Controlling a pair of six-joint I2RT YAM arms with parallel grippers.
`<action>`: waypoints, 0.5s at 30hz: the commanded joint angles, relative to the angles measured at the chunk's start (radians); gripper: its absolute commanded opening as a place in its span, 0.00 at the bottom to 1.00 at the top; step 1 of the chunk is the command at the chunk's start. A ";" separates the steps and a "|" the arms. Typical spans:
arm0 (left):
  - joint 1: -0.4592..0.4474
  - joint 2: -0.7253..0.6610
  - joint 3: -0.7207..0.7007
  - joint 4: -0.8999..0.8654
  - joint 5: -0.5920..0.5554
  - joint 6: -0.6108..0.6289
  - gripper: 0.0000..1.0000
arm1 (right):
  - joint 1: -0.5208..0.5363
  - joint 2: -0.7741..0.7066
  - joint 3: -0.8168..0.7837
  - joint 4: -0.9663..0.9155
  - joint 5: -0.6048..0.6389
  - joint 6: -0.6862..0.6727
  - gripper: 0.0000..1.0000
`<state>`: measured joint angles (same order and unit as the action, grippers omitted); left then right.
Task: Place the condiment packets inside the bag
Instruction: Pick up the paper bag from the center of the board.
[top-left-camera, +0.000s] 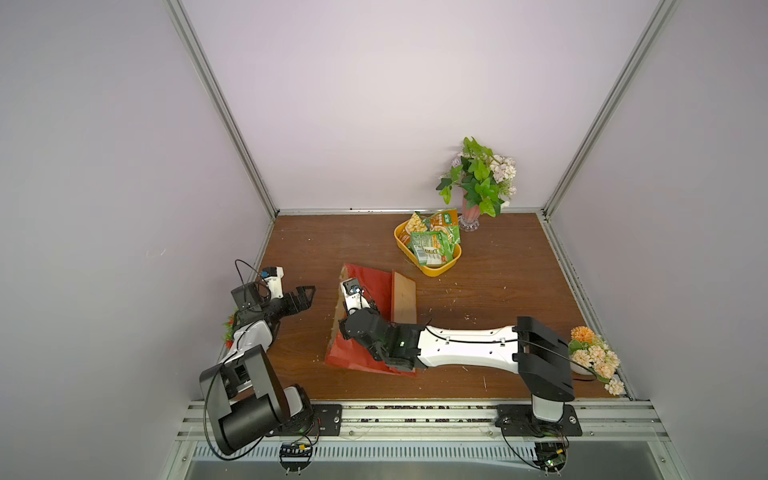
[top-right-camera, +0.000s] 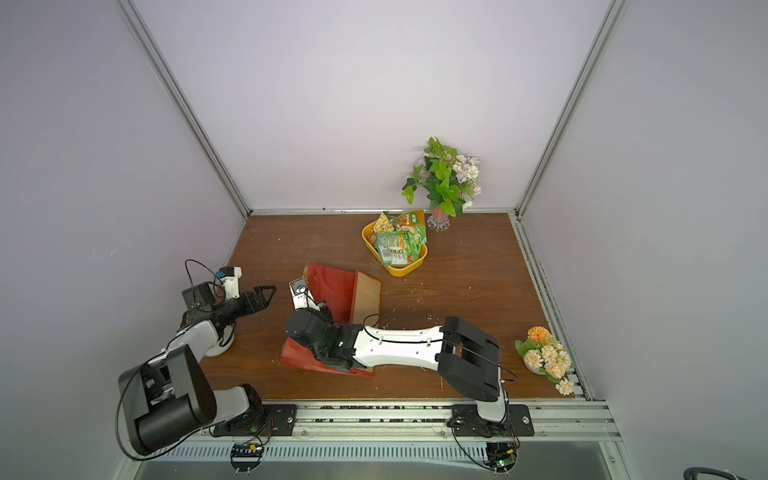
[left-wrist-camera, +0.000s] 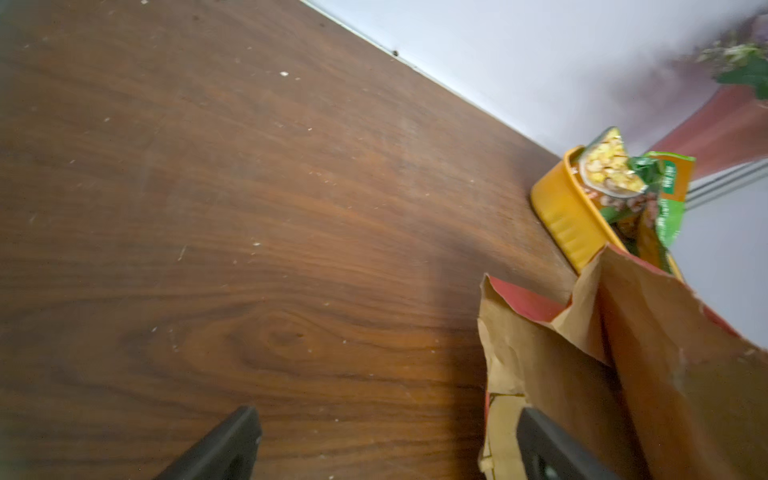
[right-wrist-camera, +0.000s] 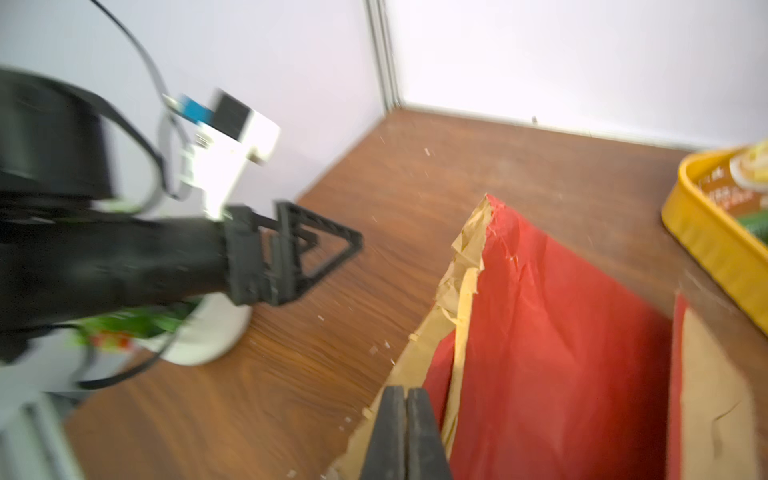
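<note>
Right gripper (right-wrist-camera: 405, 432) fingers pressed together at bag (right-wrist-camera: 561, 332) rim, left gripper (top-left-camera: 309, 297) spread beside bag; condiment packets (top-left-camera: 434, 245) beyond bag look light, slick, floppy, so best pinched at an edge seam.

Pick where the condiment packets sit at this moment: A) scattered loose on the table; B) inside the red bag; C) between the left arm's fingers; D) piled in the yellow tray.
D: in both top views the condiment packets lie heaped in the yellow tray, which stands apart from the bag.
</note>
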<state>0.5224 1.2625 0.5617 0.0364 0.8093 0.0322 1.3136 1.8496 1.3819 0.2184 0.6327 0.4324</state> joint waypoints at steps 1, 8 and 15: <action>0.013 -0.041 0.094 -0.210 0.188 0.100 1.00 | 0.001 -0.082 -0.035 0.122 -0.044 -0.083 0.00; 0.013 -0.011 0.238 -0.514 0.342 0.221 1.00 | 0.001 -0.181 -0.147 0.300 -0.092 -0.152 0.00; 0.011 -0.082 0.269 -0.588 0.429 0.232 1.00 | 0.001 -0.211 -0.211 0.390 -0.101 -0.181 0.00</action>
<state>0.5228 1.2304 0.8047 -0.4755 1.1530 0.2329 1.3136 1.6821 1.1770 0.5072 0.5461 0.2832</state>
